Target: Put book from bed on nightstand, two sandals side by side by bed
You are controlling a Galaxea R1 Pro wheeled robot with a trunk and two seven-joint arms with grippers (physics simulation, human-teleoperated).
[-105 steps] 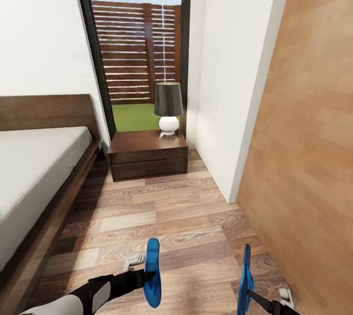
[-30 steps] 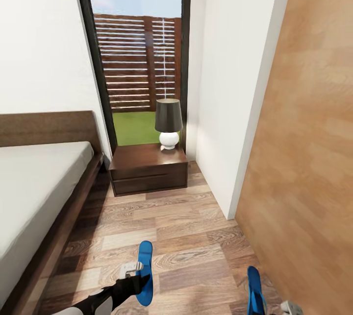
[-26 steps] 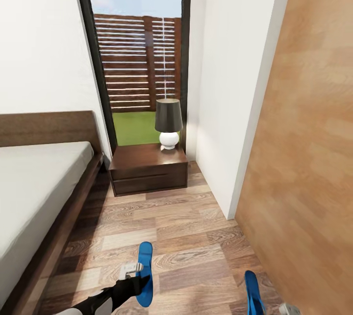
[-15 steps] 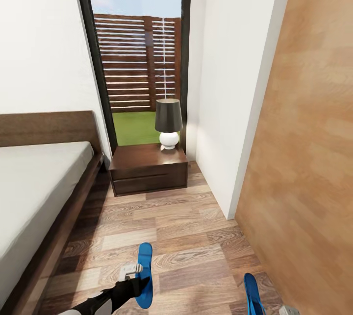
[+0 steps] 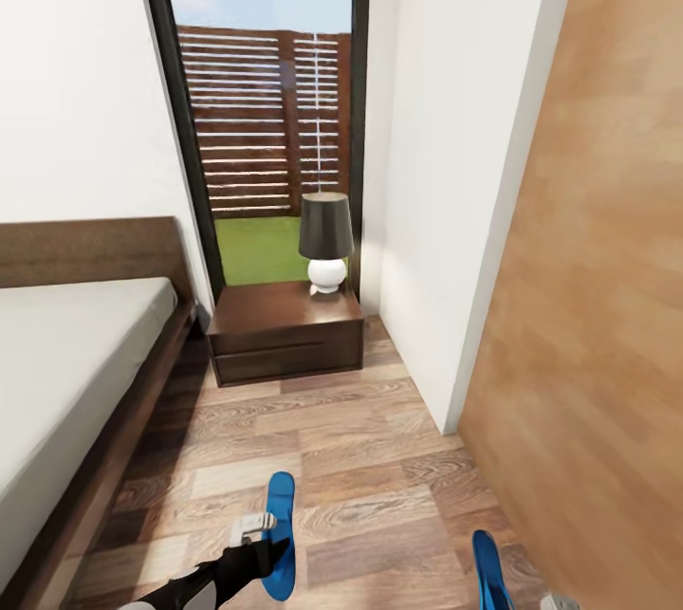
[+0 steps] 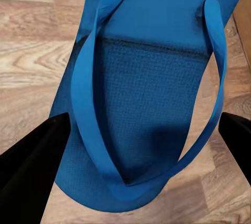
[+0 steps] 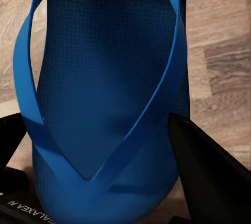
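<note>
Two bright blue sandals hang low over the wood floor to the right of the bed. My left gripper is shut on one sandal; in the left wrist view that sandal sits strap-side up between my black fingers. The other sandal shows at the lower right edge, and my right gripper is shut on this sandal. The dark nightstand stands ahead by the headboard. The book is out of view.
A lamp with a dark shade and white base stands on the nightstand's back right corner. A white wall corner and a tan wood panel close off the right side. A tall window lies ahead.
The view has shifted a little since half a second ago. Both sandals stay in my grippers and sit lower in the picture than 3.5 s ago; the left one now shows more of its face.
</note>
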